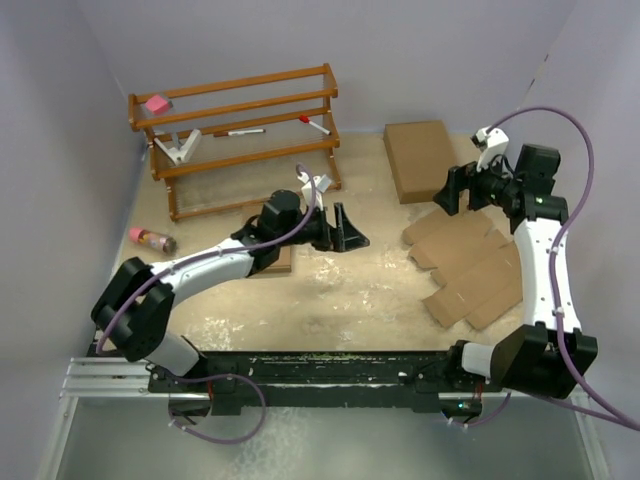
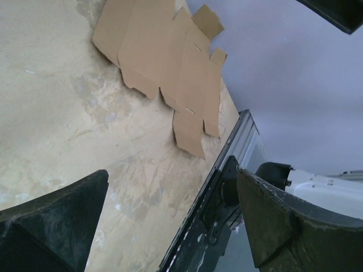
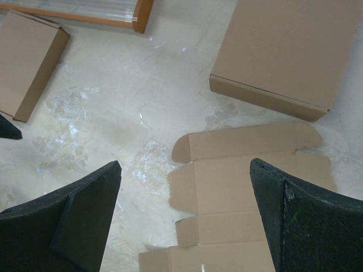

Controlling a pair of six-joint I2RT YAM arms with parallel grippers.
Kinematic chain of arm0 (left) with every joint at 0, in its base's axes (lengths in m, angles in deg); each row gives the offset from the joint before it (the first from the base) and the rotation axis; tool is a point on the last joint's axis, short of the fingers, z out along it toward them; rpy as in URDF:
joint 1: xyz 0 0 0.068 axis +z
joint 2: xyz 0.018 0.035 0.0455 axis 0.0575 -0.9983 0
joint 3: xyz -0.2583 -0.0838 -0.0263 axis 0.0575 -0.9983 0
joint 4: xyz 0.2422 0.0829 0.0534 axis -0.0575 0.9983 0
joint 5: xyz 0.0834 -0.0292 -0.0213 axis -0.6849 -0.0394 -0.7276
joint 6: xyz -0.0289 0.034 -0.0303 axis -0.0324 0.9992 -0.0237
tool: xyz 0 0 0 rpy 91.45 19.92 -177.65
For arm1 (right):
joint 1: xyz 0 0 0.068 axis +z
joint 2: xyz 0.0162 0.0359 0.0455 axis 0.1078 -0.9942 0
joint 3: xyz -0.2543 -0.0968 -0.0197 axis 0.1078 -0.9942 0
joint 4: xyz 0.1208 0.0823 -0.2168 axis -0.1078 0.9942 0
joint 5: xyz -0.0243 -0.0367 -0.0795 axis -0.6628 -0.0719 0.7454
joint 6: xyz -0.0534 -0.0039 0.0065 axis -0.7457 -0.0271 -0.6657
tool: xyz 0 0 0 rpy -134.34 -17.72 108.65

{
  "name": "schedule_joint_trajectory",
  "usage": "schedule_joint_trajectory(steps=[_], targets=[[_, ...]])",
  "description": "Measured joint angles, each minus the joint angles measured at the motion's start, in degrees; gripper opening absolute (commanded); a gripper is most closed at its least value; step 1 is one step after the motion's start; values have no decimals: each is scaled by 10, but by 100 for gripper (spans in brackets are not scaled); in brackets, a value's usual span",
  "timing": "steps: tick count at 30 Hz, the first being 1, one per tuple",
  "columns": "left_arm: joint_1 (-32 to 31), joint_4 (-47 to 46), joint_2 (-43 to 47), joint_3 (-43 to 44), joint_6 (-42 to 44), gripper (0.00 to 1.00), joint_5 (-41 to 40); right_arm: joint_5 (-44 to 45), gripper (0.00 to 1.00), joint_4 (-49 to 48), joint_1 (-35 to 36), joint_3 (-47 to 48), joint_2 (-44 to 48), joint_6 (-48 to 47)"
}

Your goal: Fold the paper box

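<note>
Unfolded paper box [image 1: 465, 268] blank lies flat on the table [image 1: 350, 295], right side, beneath the right gripper [image 1: 452, 190], jaws wide apart w/ nothing in them. The left gripper [image 1: 345, 232] is also spread wide & empty, mid-table, well apart from the blank. Best bet imo: lower right claw onto an outer flap near its crease, bring left arm over to pin the centre panel so the sheet won't skid

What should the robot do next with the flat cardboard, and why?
Probably lower the right gripper onto the flap just under it. The paper box lies flat and unfolded, both grippers are open and empty, and the right gripper hangs over the blank's edge, while the left gripper is farther away.
</note>
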State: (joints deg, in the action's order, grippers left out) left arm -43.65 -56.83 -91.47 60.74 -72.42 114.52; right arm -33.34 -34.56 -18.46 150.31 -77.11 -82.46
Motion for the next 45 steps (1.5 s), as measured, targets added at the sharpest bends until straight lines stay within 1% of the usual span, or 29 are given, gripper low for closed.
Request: schedule_joint_trajectory(steps=[6,12,15,21,23,25,28,30,31,34,38,40,41,43,44,45], targets=[[-48,-63,-74,0,-80,95,-70,7,100,-26,-3,-23,9,2],[-92,-53,-118,25,-127,94,-131,6,100,-55,-14,-45,9,10],[-100,-55,-149,49,-150,90,-151,1,100,-64,-24,-55,9,17],[-100,-89,-285,133,-204,86,-165,-7,100,-77,-32,-62,9,25],[-100,-88,-328,167,-214,81,-172,-8,100,-79,-33,-62,9,27],[-100,-82,-361,196,-224,78,-184,-9,100,-83,-33,-63,9,28],[-100,-64,-393,235,-229,74,-201,-10,100,-84,-33,-64,9,29],[-100,-45,-412,269,-229,66,-210,-11,100,-86,-33,-66,9,30],[-100,-32,-422,290,-229,64,-215,-12,100,-87,-33,-66,9,30],[-100,-4,-446,335,-228,62,-226,-17,100,-88,-35,-68,9,31],[-100,48,-482,398,-226,43,-243,-21,100,-90,-35,-70,9,33],[-100,71,-502,429,-225,39,-248,-22,100,-92,-35,-70,9,34],[-100,82,-512,448,-223,35,-249,-22,100,-92,-36,-70,9,34],[-100,101,-527,478,-222,20,-252,-22,100,-94,-36,-70,9,34],[-100,107,-532,487,-222,8,-253,-22,100,-95,-36,-71,9,34],[-100,115,-538,497,-219,5,-253,-22,100,-96,-36,-71,9,34]])
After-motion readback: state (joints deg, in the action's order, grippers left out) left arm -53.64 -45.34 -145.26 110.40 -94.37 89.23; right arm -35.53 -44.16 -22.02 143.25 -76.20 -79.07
